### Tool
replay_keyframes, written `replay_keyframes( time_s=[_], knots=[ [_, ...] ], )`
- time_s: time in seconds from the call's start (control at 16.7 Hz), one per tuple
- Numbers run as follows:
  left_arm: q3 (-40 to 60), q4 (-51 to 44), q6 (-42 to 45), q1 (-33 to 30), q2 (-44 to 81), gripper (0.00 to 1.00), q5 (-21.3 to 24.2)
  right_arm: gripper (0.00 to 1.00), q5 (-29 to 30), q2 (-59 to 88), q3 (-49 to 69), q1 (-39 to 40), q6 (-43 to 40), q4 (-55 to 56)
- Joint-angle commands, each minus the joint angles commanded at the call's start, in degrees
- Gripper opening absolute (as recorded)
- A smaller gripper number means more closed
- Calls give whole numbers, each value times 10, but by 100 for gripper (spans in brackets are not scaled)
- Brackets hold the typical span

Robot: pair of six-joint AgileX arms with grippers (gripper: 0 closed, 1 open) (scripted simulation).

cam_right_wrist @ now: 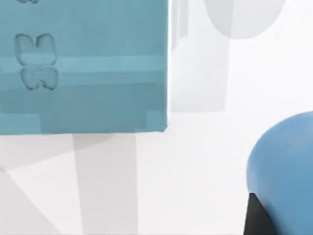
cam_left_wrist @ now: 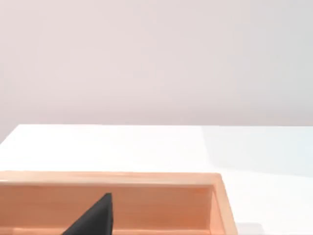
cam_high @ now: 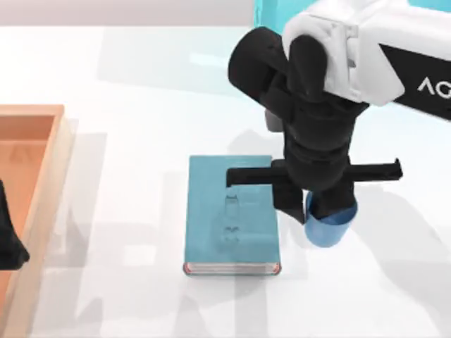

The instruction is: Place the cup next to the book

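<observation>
The teal-blue book (cam_high: 231,215) lies flat in the middle of the table, its pale page edges toward the front; its embossed cover (cam_right_wrist: 83,63) also fills part of the right wrist view. The small blue cup (cam_high: 330,231) is just off the book's right side, near its front corner. My right gripper (cam_high: 308,211) comes down from above and is shut on the cup's wall on the book's side. In the right wrist view the cup (cam_right_wrist: 286,166) sits against one black finger (cam_right_wrist: 259,218). I cannot tell whether the cup rests on the table. My left gripper (cam_high: 8,243) is parked at the left edge.
A wooden tray (cam_high: 42,141) lies along the table's left side, under the left gripper; its rim (cam_left_wrist: 112,178) crosses the left wrist view. A light cyan shelf unit (cam_high: 270,14) stands at the back, behind the right arm. White table surface surrounds the book.
</observation>
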Motion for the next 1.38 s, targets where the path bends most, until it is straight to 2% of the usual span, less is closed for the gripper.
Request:
replay_keyframes(
  time_s=[0.3, 0.54, 1.32, 1.38],
  knots=[
    [0, 0, 0, 0, 0, 100, 0, 0, 0, 1, -97, -4, -7, 100],
    [0, 0, 0, 0, 0, 100, 0, 0, 1, 0, -103, -5, -7, 106],
    [0, 0, 0, 0, 0, 100, 0, 98, 1, 0, -103, -5, -7, 106],
    [0, 0, 0, 0, 0, 100, 0, 100, 1, 0, -103, -5, -7, 106]
  ],
)
